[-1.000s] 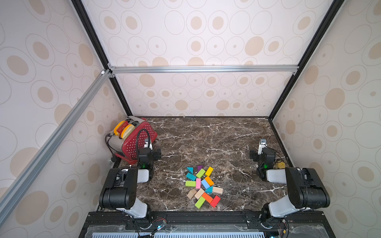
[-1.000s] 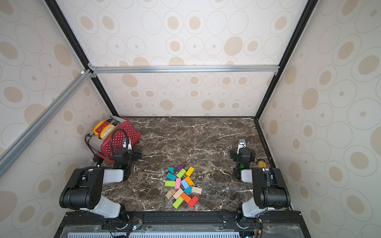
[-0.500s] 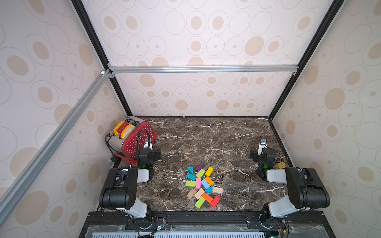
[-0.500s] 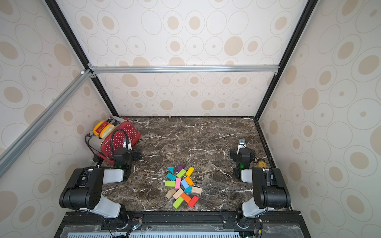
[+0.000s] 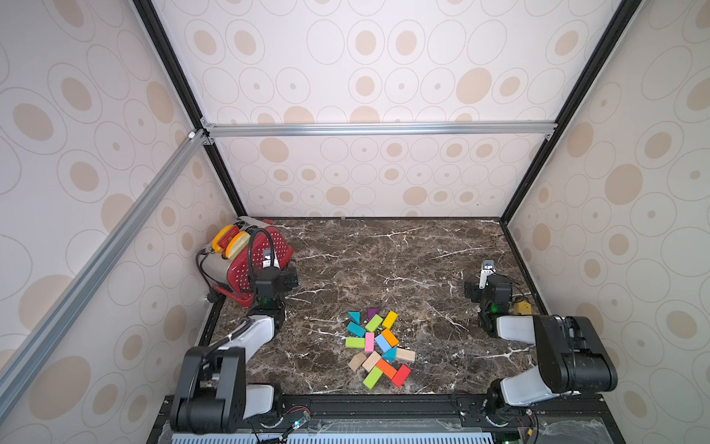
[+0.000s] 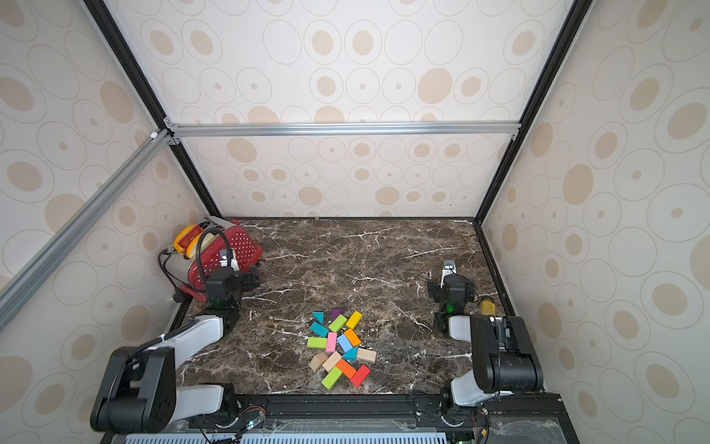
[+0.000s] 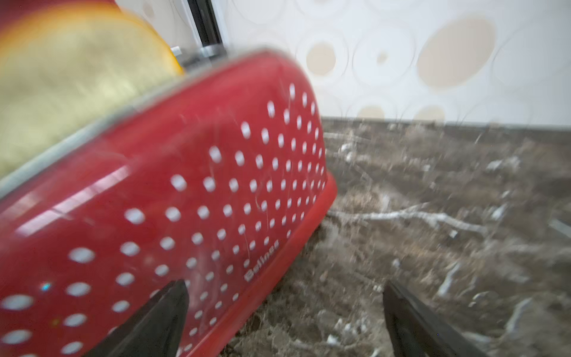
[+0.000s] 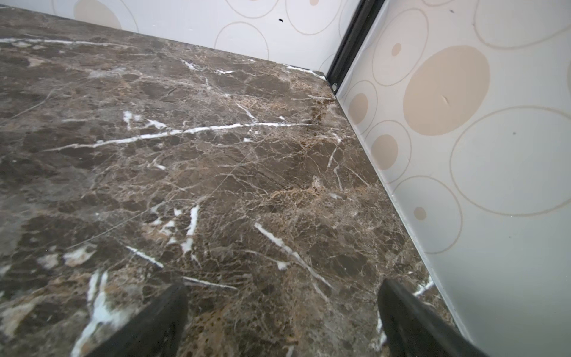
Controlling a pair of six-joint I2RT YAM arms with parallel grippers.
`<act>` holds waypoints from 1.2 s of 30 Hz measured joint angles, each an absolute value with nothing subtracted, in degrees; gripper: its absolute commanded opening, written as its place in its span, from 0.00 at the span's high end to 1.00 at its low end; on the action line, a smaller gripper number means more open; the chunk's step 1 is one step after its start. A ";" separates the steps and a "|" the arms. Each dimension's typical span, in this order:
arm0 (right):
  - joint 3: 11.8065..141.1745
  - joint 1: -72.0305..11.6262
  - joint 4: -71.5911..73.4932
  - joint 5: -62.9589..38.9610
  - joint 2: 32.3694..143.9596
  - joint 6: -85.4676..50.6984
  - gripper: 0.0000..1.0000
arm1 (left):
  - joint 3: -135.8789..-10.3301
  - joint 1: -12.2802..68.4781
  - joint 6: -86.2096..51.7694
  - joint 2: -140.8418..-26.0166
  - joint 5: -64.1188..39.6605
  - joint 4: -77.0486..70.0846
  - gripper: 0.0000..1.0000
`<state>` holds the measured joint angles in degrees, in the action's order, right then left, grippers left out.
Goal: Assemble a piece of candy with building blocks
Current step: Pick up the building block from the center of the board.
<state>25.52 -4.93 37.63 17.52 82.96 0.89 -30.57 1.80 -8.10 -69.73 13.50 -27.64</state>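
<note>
Only one piece of lettering can be read — a small white brand word printed low on the dotted side of the red toaster (image 7: 191, 197), near its bottom edge in the left wrist view. It is blurred and seems to spell "Belinee", though the last letters are unsure. In both top views the toaster (image 5: 269, 250) is too small for any writing to show.

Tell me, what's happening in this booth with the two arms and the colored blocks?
Nothing is being handled yet. A heap of painted building blocks lies loose on the marble table, near its front edge. The left claw is open and empty beside a red toaster; the right claw is open over bare marble. No candy shape has been started.
</note>
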 measured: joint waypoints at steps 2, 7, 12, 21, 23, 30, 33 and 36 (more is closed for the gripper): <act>28.58 -5.54 31.92 18.02 77.73 -0.84 0.00 | -31.68 1.93 -12.08 -64.82 11.97 -26.46 0.01; 37.98 -4.99 17.39 16.73 68.42 -13.15 0.00 | -32.45 1.98 -24.05 -59.64 7.92 -22.98 0.01; 48.16 -6.33 -1.83 5.78 67.40 -22.04 0.15 | -41.28 1.15 -37.76 -60.58 5.19 -5.48 0.01; 50.83 -26.70 -26.94 -0.60 68.86 -36.16 0.20 | -47.44 -1.04 -40.42 -52.01 -4.86 13.45 0.01; 51.44 -30.55 -29.89 -1.32 70.89 -39.42 0.21 | -49.60 -1.02 -37.82 -50.11 -6.46 18.26 0.02; 56.90 -44.71 -33.39 0.10 80.53 -49.54 0.25 | -49.17 -1.02 -30.28 -42.50 -8.82 28.84 0.12; 61.21 -47.79 -33.98 0.80 86.70 -53.91 0.26 | -48.01 -1.02 -29.04 -40.69 -8.75 31.27 0.13; 63.68 -48.42 -34.02 1.52 91.68 -57.52 0.27 | -48.01 -1.02 -27.99 -40.05 -8.21 32.71 0.12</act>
<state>63.68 -48.42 -34.02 1.52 91.68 -57.52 -48.01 -1.02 -27.99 -40.05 -8.21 32.71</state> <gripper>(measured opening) 0.738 0.875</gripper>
